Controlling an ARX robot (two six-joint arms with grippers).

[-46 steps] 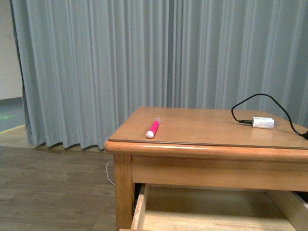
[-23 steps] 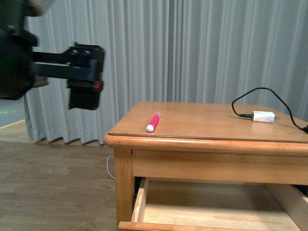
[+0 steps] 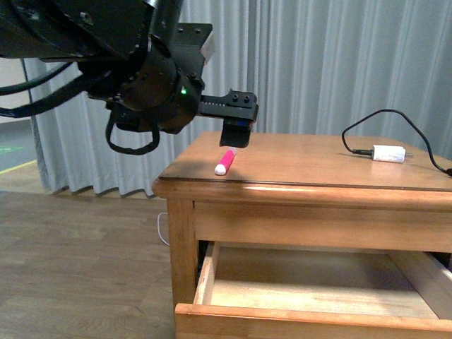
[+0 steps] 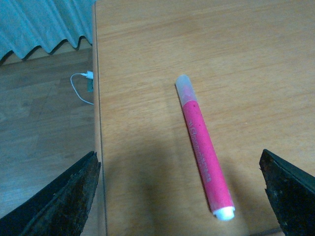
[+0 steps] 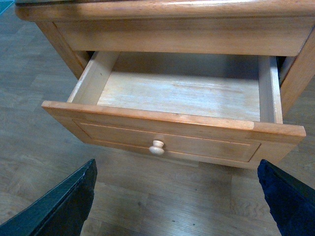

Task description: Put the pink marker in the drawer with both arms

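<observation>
The pink marker (image 3: 225, 162) (image 4: 204, 148) lies flat near the left front corner of the wooden table top (image 3: 311, 169). My left gripper (image 3: 234, 134) (image 4: 182, 196) hovers just above it, open, with its fingers (image 4: 59, 201) spread wide on either side of the marker and nothing held. Below the table top the drawer (image 3: 304, 321) (image 5: 172, 98) stands pulled out, its light wood interior bare and its pale round knob (image 5: 157, 147) on the front panel. My right gripper (image 5: 177, 201) is open in front of the drawer, over the floor, a little short of the knob; the front view does not show it.
A white charger plug (image 3: 389, 153) with a black cable (image 3: 381, 134) lies at the table's far right. Grey curtains (image 3: 318, 63) hang behind the table. A thin white cable (image 4: 81, 86) lies on the wooden floor (image 5: 147, 206) by the table's left side.
My left arm has swung in from the far left to above the marker. The drawer front has come further into view at the bottom. The marker has not moved.
</observation>
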